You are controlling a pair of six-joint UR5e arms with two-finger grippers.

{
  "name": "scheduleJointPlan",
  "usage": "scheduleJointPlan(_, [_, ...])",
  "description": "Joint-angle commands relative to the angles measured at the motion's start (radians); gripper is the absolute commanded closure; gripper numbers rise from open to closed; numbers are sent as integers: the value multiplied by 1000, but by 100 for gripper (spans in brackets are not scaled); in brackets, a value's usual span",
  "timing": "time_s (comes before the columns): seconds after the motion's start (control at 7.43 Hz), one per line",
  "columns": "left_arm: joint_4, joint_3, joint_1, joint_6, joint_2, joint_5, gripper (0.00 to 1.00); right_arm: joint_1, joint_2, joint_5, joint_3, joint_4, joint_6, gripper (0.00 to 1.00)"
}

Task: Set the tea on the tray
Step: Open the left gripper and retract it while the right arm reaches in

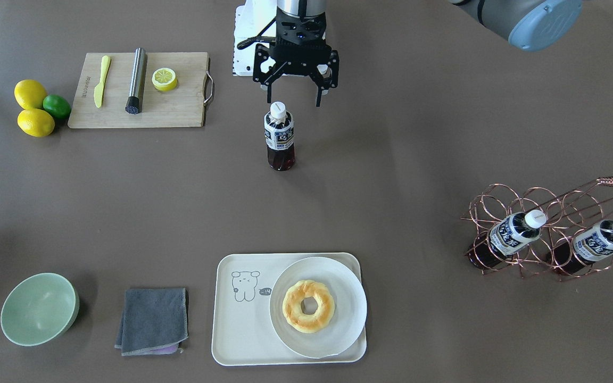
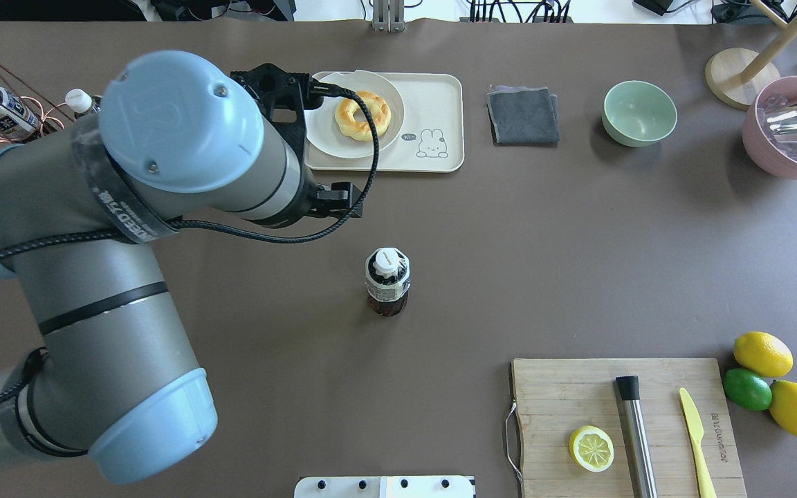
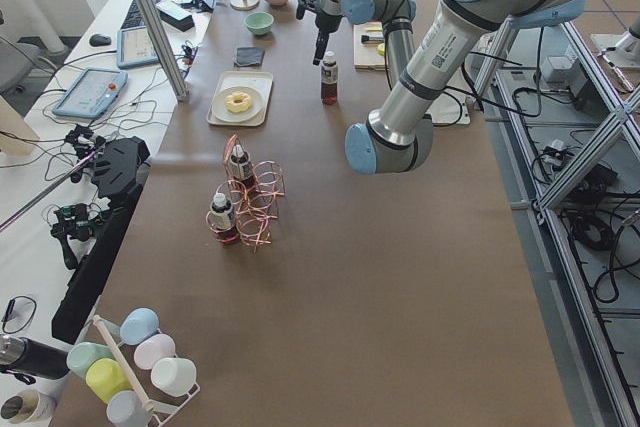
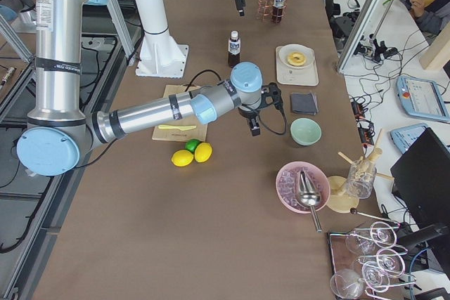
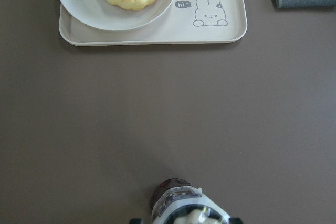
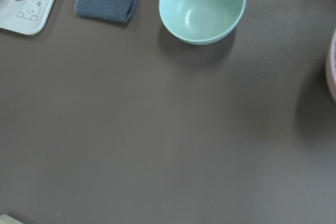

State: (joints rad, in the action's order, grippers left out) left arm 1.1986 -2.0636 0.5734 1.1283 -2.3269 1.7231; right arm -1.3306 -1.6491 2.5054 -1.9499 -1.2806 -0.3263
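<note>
Clear plastic with dark brown contents, the tea point(image 1: 279, 139) stands upright mid-table point(image 1: 418, 159), well apart from the tray point(image 1: 242, 332). Only bare table surface lies between them. On the tray, the plate point(image 1: 351, 303) covers the half away from the bear drawing, reaching the rim. The left gripper point(image 1: 293, 100) hangs higher than the cap point(image 1: 278, 109), off to the rack side of the bottle, jaws spread wide, holding nothing. The right gripper point(image 4: 254, 128): opening cannot be told.

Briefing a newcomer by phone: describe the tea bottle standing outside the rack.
Look at the middle of the table, straight across from the cream tray. The tea stands there upright and alone; its two twins sit inside the copper wire rack.
</note>
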Motion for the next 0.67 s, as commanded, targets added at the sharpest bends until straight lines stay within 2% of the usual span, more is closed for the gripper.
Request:
scheduleJointPlan(0.0, [9, -79, 110, -155, 151, 67, 4, 239, 69, -178, -81, 127, -415, 0])
scheduleJointPlan(0.13, [10, -104, 137, -179, 202, 110, 4, 349, 128, -254, -104, 126, -554, 0])
scheduleJointPlan(0.27, [9, -140, 155, -217, 251, 112, 3, 455, 197, -349, -115, 118, -665, 0])
scheduleJointPlan(0.4, [10, -153, 178, -254, 291, 113, 4, 575, 265, -481, -107, 91, -760, 0])
scheduleJointPlan(0.54, [10, -150, 193, -277, 303, 113, 4, 631, 373, -553, -109, -19, -795, 1])
